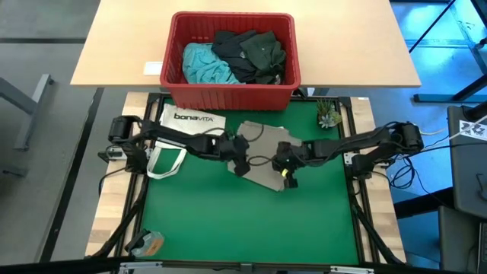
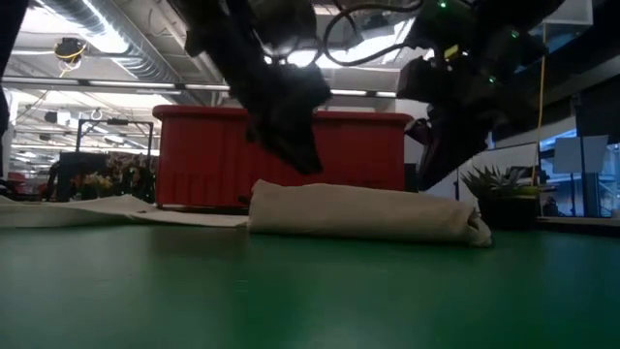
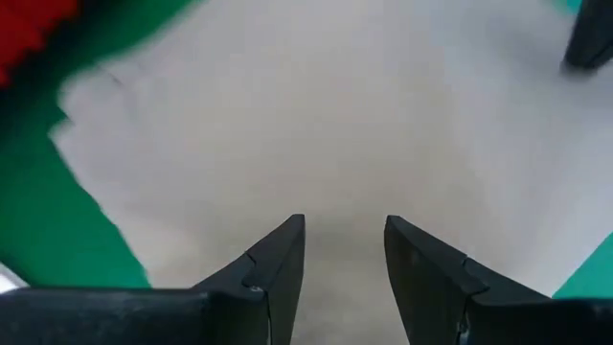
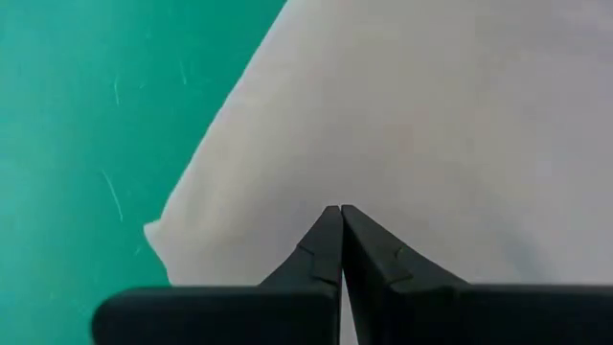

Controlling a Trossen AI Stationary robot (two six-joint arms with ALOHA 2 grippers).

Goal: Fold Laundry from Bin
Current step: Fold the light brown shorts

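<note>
Green matting (image 1: 243, 221) covers the work table, and at its far edge sits the red bin (image 1: 232, 97), with a turquoise garment (image 1: 204, 64) and darker garments (image 1: 251, 53) heaped inside. Out on the mat, just in front of the bin, lies the khaki-tan garment (image 1: 266, 156), and from table height it reads as a low, thick bundle, so I take it to be partly folded already. Both arms reach in over it from either side. The left gripper (image 1: 240, 161) hovers above the cloth's left part with its fingers (image 3: 278, 264) parted and nothing between them. The right gripper (image 1: 288, 173) is over the cloth's near right corner, its fingers (image 4: 326, 244) pressed tight together; no cloth shows pinched between them, so it looks clenched on nothing rather than gripping. A white tote bag (image 1: 183, 122) lies flat beside the left arm, and a small plant (image 1: 329, 114) stands near the right corner. To my eye the step in hand is shaping this one garment. The next move likely calls for the right fingers to open and both to catch an edge, so a layer can be lifted and laid over squarely. Three pieces wait in the bin.
</note>
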